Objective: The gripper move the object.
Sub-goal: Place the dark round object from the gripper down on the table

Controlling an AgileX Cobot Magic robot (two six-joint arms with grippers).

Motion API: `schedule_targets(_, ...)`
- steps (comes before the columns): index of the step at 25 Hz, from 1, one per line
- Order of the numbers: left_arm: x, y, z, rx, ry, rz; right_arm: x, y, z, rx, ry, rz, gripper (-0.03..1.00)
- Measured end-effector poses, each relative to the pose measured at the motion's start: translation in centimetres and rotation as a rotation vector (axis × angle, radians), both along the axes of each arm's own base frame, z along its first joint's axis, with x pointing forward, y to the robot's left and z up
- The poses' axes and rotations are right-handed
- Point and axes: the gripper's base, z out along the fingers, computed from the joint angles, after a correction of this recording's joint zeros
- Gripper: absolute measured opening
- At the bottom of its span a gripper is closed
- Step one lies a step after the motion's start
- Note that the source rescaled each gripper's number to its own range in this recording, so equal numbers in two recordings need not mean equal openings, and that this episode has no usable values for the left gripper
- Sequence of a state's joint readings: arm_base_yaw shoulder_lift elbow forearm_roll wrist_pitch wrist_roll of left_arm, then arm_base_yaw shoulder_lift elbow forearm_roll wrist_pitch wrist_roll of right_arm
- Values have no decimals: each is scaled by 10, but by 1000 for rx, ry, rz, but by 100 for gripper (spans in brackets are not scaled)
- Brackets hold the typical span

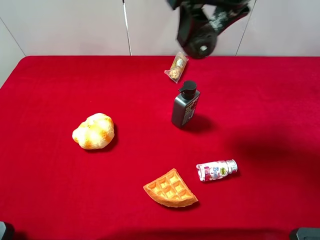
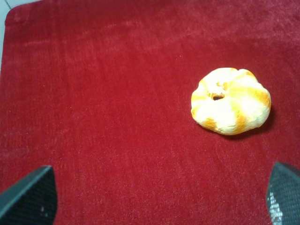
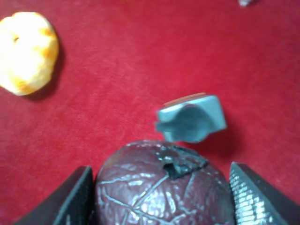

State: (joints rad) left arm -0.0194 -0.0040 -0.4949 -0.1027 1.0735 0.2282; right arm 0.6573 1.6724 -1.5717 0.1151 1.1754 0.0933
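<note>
Right wrist view: the right hand (image 3: pixel 159 167) grips the object (image 3: pixel 157 190), wedged between its closed jaws.

Right fingers (image 3: pixel 257 199) closed, left fingers (image 2: pixel 28 197) apart.

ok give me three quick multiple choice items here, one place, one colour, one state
1. The waffle lies: A) nearer the camera than the pump bottle B) farther from the camera than it C) level with it
2. The table cloth is: A) blue B) red C) green
3. The right gripper is: A) open and empty B) shut on the dark ball C) shut on the waffle
Answers: 1 A, the high view has it nearer the front edge; 2 B, red all over; 3 B, the wrist view shows the ball clamped in it.
</note>
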Motion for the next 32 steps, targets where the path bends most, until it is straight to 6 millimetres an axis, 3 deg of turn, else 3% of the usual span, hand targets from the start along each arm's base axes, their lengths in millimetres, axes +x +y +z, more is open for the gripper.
schedule_targets(6,0,0,0,0,0,0,14,19,-16,26,-24,4,0)
schedule_targets(19,0,0,0,0,0,0,79,70,-63,14,-54,53,0)
schedule_targets(32,0,0,0,0,0,0,102,103,-123,116,-27,60,0)
